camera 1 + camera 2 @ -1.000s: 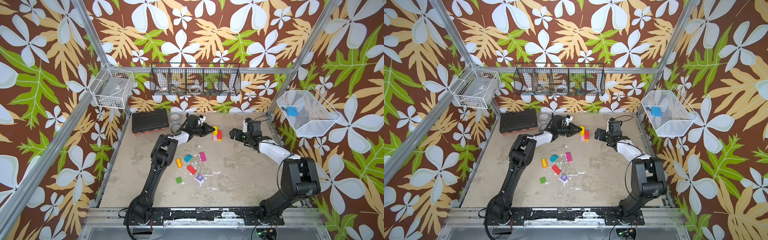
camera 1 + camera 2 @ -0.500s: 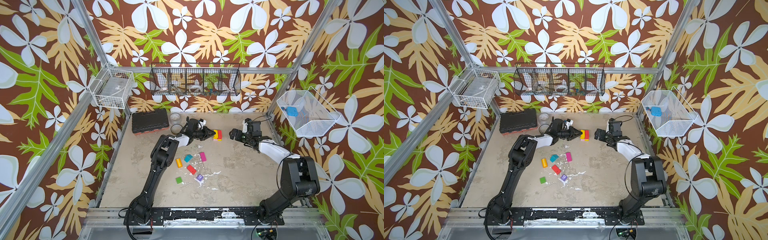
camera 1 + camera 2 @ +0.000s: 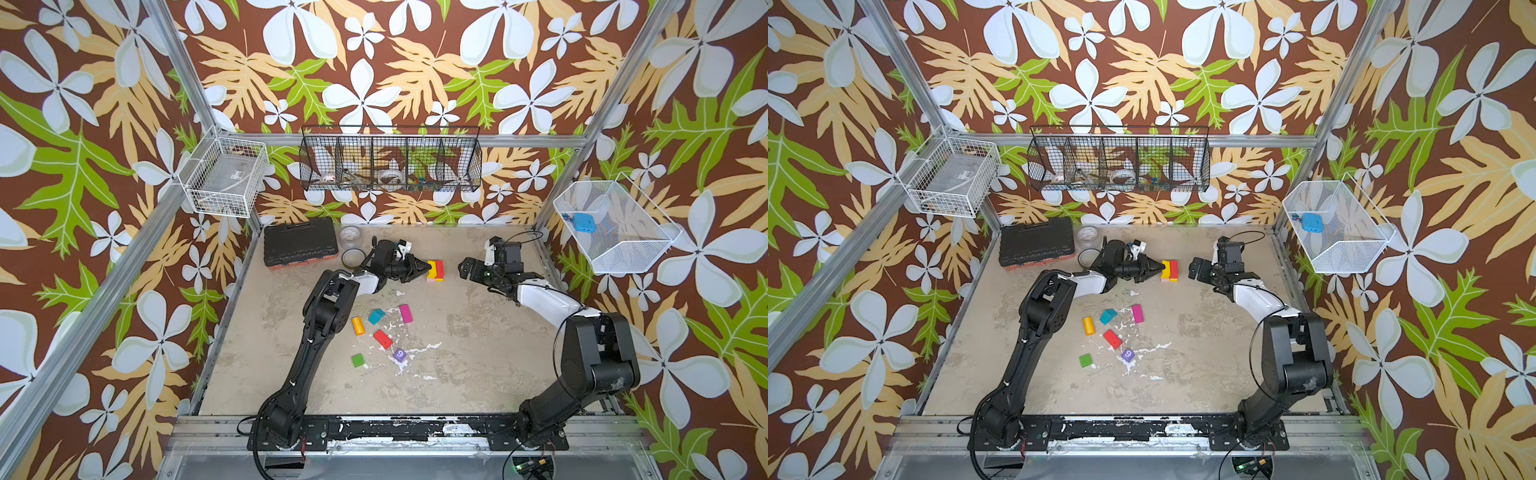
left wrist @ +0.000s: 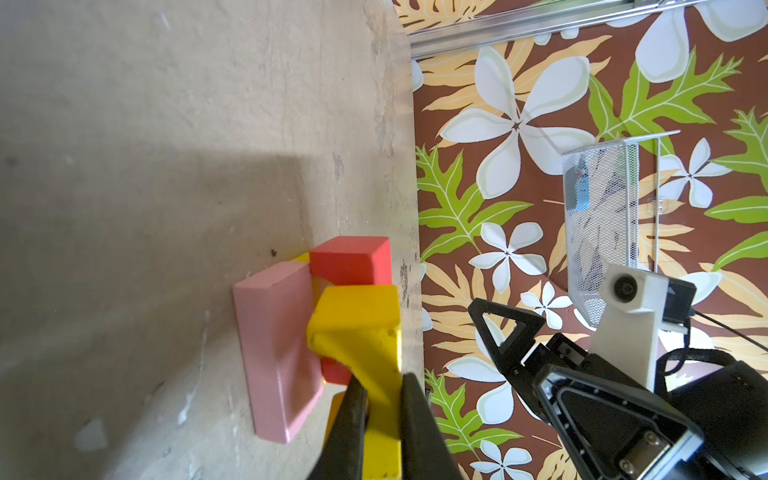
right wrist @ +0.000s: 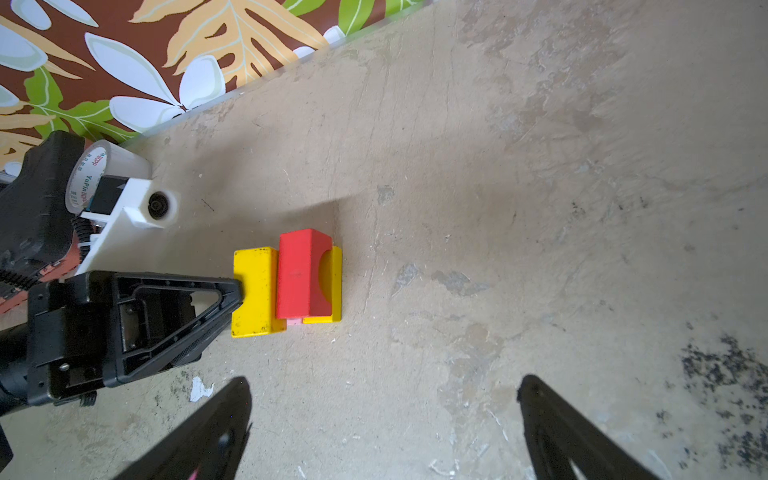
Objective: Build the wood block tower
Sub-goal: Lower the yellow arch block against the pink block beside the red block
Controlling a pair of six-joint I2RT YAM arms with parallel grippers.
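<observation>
The left end effector pinches a yellow rectangular wooden block on the small red, yellow and pink block stack at the rear of the table; the right end effector, spread wide, hovers beside it.

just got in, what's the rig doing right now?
The left gripper is shut on a yellow block, holding it at the small stack, right beside the red block and above the pink block at the base. The right gripper hangs open and empty just right of the stack. Loose on the table: orange block, teal block, magenta block, second red block, green block, purple cube.
</observation>
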